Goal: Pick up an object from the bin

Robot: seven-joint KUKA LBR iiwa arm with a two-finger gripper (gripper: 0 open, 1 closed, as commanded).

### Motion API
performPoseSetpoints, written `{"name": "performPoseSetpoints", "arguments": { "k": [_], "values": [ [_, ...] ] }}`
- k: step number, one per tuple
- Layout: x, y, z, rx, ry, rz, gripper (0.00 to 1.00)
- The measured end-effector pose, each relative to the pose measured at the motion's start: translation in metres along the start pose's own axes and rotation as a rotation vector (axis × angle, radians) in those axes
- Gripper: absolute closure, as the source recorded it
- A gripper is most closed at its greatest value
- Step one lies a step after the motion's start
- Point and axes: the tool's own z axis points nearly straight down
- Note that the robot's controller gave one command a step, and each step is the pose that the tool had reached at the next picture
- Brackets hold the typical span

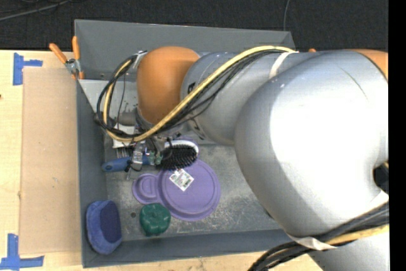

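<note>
gripper (143, 154) sits right over the blue-handled brush (181, 155) at mid-left of the bin (190, 41) (spread or pinched, can't tell), and with the purple lid (196, 197) touching the brush, a lift might catch it or slip.

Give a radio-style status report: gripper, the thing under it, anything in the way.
Gripper low over blue-handled black brush, bin's left half. Purple lid close beside brush. Green lump, blue cup farther off.
</note>
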Motion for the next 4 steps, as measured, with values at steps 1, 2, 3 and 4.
{"name": "performPoseSetpoints", "arguments": {
  "k": [1, 2, 3, 4],
  "values": [
    [-0.021, -0.059, 0.000, 0.001, -0.014, -0.227, 1.00],
    [-0.021, -0.059, 0.000, 0.000, -0.014, -0.227, 1.00],
    [-0.022, -0.060, -0.049, 0.002, -0.013, -0.225, 1.00],
    [-0.021, -0.061, -0.062, 0.002, -0.009, -0.224, 1.00]
  ]
}}
